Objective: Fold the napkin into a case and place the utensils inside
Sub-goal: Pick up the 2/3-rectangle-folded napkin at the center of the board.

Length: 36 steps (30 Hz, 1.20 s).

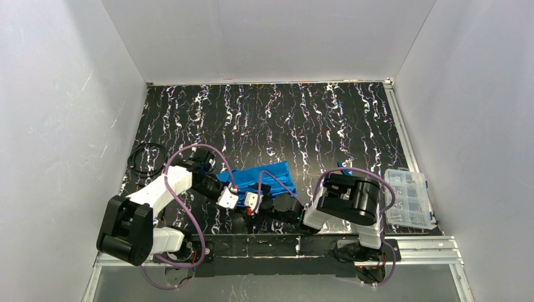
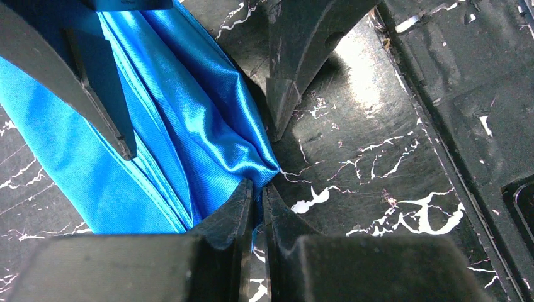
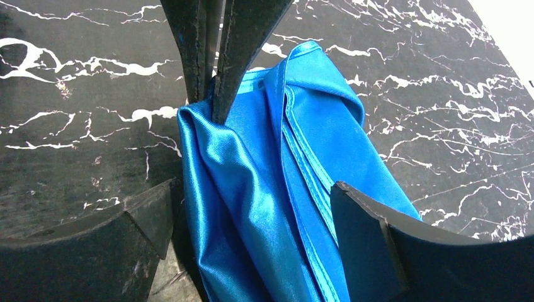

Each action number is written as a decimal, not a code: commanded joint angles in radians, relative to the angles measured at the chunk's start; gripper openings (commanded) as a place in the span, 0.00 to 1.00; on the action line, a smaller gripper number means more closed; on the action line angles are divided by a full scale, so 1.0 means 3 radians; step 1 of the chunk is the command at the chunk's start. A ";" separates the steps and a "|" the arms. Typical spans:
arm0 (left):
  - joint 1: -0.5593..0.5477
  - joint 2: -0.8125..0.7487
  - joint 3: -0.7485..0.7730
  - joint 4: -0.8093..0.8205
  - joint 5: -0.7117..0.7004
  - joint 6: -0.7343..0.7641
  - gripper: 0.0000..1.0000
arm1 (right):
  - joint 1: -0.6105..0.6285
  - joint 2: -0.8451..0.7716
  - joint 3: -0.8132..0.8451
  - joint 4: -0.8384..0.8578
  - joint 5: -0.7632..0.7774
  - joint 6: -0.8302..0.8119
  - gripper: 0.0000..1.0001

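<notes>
Midway through the folding, by the look of it. On the near middle of the dark marbled worktop (image 1: 283, 119), between the two arms, the napkin (image 1: 258, 176): doubled over into a long layered strip, hems stacked along one side, but loose and puffy, not yet a tidy flat case. What look like the utensils, small and blue, still partly hidden behind the right arm, so all the loading left to do, plus at least one more fold to close the pouch, at a guess. Over to the left hand (image 2: 257, 192): pinched tight together on the pointed corner of the cloth, right down at the worktop. And the right hand (image 3: 252, 189): spread wide, straddling the strip from the opposite end, one finger each side, gripping nothing; touching the cloth or just beside it, hard to say. Off to the right, a clear plastic box (image 1: 409, 198), well apart from the action.
</notes>
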 commanded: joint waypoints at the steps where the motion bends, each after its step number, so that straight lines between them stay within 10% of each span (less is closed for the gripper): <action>1: 0.0028 -0.0101 -0.0034 -0.0123 0.0125 0.0082 0.00 | -0.0049 0.0105 0.0106 0.0196 -0.0071 -0.0094 0.95; 6: 0.0042 -0.0127 -0.0037 -0.0105 0.0150 0.0071 0.00 | -0.0055 0.0150 0.0189 0.0160 -0.0115 0.0011 0.83; 21: 0.0068 -0.0137 -0.0152 0.0163 0.0017 0.0056 0.00 | -0.0099 -0.0044 0.0205 -0.0049 -0.0380 0.0409 0.03; 36: 0.0396 -0.0497 0.0083 -0.0215 -0.0101 -0.0156 0.28 | -0.0302 -0.0128 0.0157 -0.0206 -0.0805 0.0917 0.01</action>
